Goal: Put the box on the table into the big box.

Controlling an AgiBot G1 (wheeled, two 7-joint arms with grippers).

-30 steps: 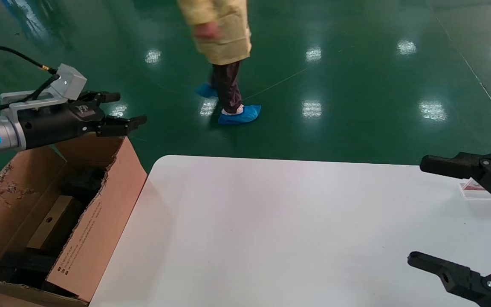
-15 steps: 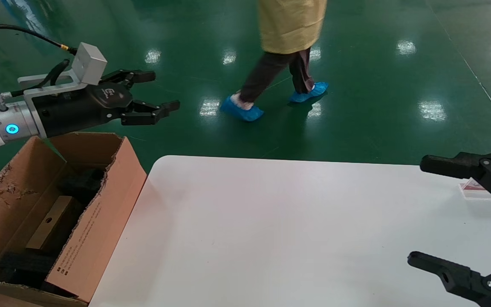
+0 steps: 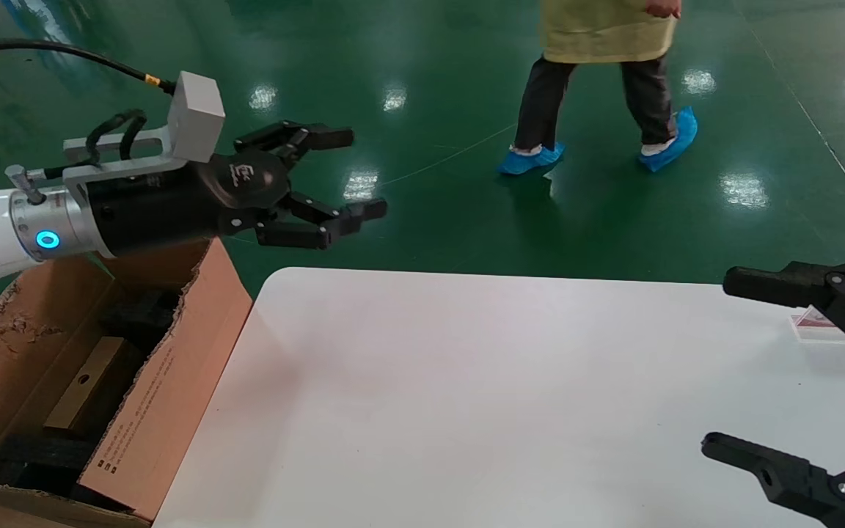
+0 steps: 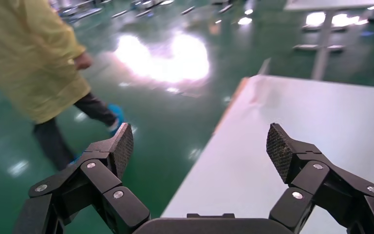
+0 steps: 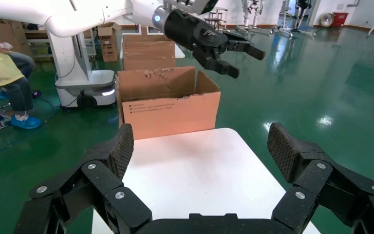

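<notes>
The left gripper [image 3: 334, 176] has its jaws spread wide with nothing between them. It hangs in the air above the green floor [image 3: 466, 220], just past the far left corner of the desk [image 3: 466, 396] and beyond the far flap of the big box [image 3: 166, 396]. In the left wrist view its two textured pads [image 4: 123, 148] stand well apart, with floor and the desk's edge showing in the gap.

The right gripper [image 3: 760, 367] sits low over the right side of the desk, its jaws also wide open and holding nothing. Its wrist view looks across the white desktop [image 5: 195, 180] toward the big box [image 5: 168, 105] and the left gripper [image 5: 233, 53] above it.

The big box stands on the floor against the left edge of the desk, its flaps up, the near one carrying small black print. Inside it the box [image 3: 85, 392] lies tilted on the black padding [image 3: 136, 315], its small round hole showing; it is not on the desk.

A small clear card holder [image 3: 815, 326] stands on the desk near the right gripper's upper finger.

On the floor beyond the desk a person [image 3: 606, 81] in a yellow coat, dark trousers and blue shoe covers is in mid-step.
</notes>
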